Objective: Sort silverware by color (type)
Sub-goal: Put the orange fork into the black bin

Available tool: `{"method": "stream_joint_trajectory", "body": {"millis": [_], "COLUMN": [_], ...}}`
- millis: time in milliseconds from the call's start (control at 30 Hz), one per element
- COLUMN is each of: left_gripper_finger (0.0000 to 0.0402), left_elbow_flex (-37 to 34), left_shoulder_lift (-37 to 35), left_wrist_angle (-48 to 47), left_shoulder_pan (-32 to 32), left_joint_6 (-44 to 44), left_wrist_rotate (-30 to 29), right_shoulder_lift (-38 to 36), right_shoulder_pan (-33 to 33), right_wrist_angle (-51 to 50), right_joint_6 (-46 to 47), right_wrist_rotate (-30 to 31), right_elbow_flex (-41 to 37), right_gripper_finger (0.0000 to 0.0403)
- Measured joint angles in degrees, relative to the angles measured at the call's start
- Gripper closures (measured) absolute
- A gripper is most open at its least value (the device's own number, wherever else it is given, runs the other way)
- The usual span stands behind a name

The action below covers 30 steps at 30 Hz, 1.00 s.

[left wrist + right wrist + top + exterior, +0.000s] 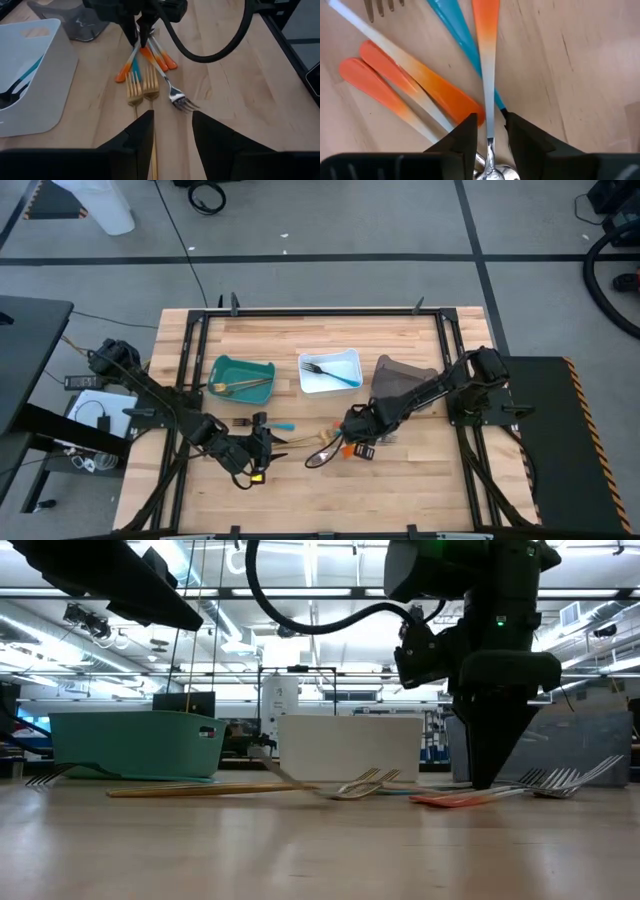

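A small heap of silverware [322, 444] lies flat on the wooden table between my grippers. It holds orange-handled pieces [162, 57], two gold forks [142, 90], a silver fork [181, 101] and a blue handle [455, 30]. My right gripper [490, 127] is down at the table [487, 780], open. Its fingers stand on either side of the pale neck of one orange-handled piece [489, 60], with a small gap on each side. My left gripper [172, 125] is open and raised over the gold forks' handles [262, 445].
A teal bin [243, 377] holds gold pieces. A white bin [330, 370] holds a dark fork. A grey-brown bin [400, 375] stands by the right arm. A lone blue-handled fork lies near the left gripper. Silver forks [560, 780] lie right of the heap.
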Motion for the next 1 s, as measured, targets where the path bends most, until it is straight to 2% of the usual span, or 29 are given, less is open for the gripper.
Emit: {"method": "stream_joint_trajectory", "body": {"millis": [400,1000], "left_gripper_finger": [0.0257,0.0257], "left_elbow_flex": [0.0,0.0], "left_shoulder_lift": [0.0,0.0], "left_wrist_angle": [-0.4,-0.8], "left_shoulder_pan": [-0.1,-0.1], "left_joint_6": [0.1,0.1], "left_wrist_rotate": [0.0,0.0], "right_shoulder_lift": [0.1,-2.0], "right_shoulder_pan": [0.0,-0.6], "right_wrist_angle": [-0.3,-3.5], "right_joint_6": [0.1,1.5], "right_wrist_rotate": [-1.5,-1.1], "right_elbow_flex": [-0.1,1.0], "right_gripper_finger": [0.0387,0.0399]}}
